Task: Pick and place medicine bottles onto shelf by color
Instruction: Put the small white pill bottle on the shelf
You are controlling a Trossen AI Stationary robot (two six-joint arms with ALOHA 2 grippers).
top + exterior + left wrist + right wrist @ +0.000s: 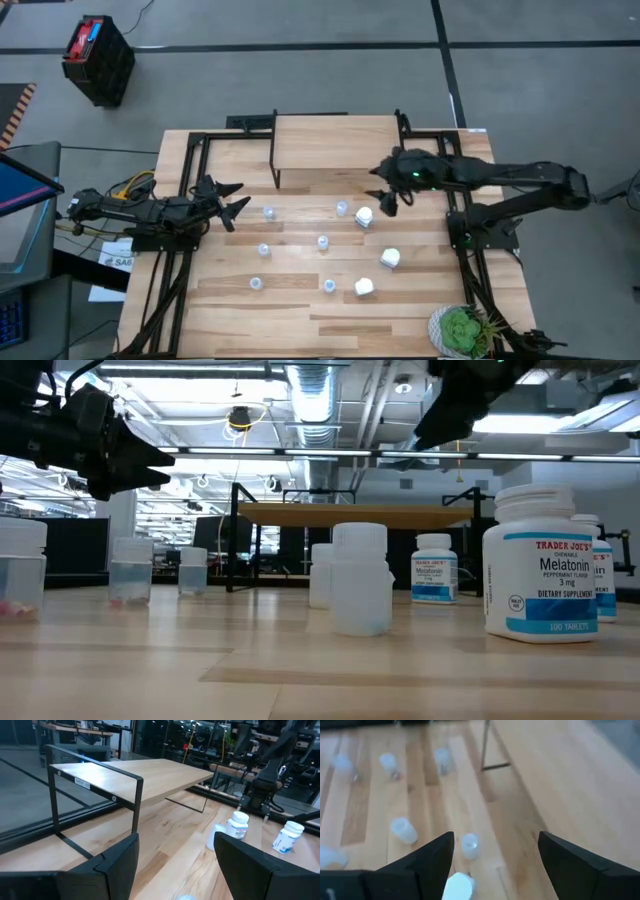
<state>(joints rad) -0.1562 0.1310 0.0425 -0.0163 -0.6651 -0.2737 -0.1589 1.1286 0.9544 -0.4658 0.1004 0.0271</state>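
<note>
Medicine bottles (322, 242) scattered before bare shelf (335, 141), Melatonin labels legible only low, left gripper (234, 199) and right gripper (380, 198) spread wide, holding nothing

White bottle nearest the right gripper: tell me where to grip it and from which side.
Grip the white bottle across its round body just below the cap, coming straight down from above. It stands upright, so its sides are parallel for the fingers. The open right gripper already hangs close beside it, and the nearest pale-blue bottle stands apart, probably leaving room.

Shelf (335, 143) pale matt wood, thin black metal legs; bottles (540, 560) glossy white plastic; table (300, 300) smooth wood.
</note>
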